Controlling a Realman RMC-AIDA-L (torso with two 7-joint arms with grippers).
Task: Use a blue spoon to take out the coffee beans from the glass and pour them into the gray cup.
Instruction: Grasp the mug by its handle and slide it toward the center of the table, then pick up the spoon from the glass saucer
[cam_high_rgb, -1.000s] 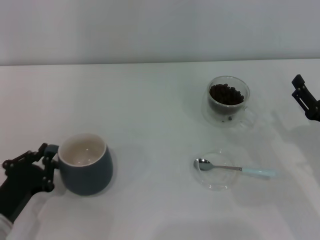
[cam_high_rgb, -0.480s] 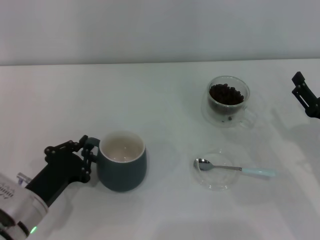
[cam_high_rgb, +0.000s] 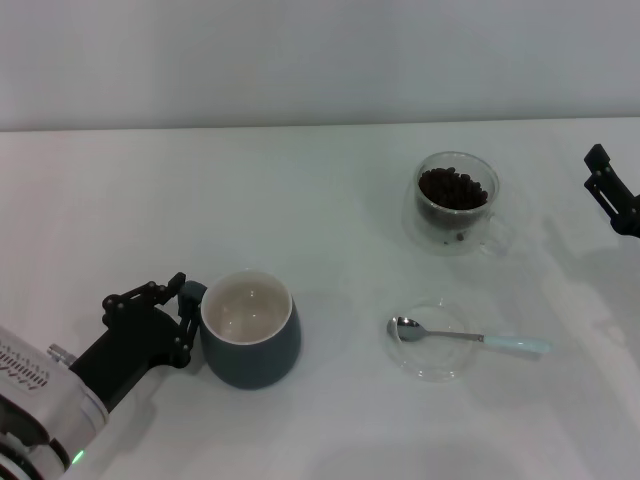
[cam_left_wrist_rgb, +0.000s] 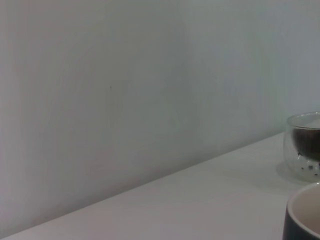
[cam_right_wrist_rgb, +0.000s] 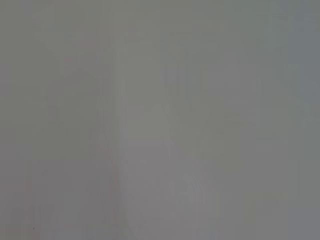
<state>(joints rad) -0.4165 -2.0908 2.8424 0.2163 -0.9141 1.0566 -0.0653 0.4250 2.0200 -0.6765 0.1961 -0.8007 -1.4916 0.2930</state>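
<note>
Left gripper (cam_high_rgb: 185, 312) at lower left of white table (cam_high_rgb: 330, 200), fingers clamped on the loop handle of rounded dark blue-gray ceramic mug with white inside, the gray cup (cam_high_rgb: 250, 329). Cup upright, empty, standing left of centre, well apart from the rest. Likely heavy, rigid, glazed so slippery; handle is the sane hold.

Small flat clear glass saucer (cam_high_rgb: 430, 342) right of centre, carrying the blue spoon (cam_high_rgb: 470, 337): shiny metal bowl, pale light-blue handle. Long axis roughly left-right, bowl toward the cup, handle tip past the saucer rim toward the right. Light, stiff, thin; probably best pinched on the overhanging blue handle. Saucer fragile, may slide.

Beyond the saucer, clear double-walled glass (cam_high_rgb: 457, 204) with side handle pointing right, upright, holding dark brown coffee beans (cam_high_rgb: 453, 188). Beans loose, light, prone to roll off the spoon. Also seen in left wrist view, glass (cam_left_wrist_rgb: 303, 147) beyond cup rim (cam_left_wrist_rgb: 302, 216).

Right gripper (cam_high_rgb: 612, 193) at far right edge, raised, well apart from everything; cannot tell finger state.
</note>
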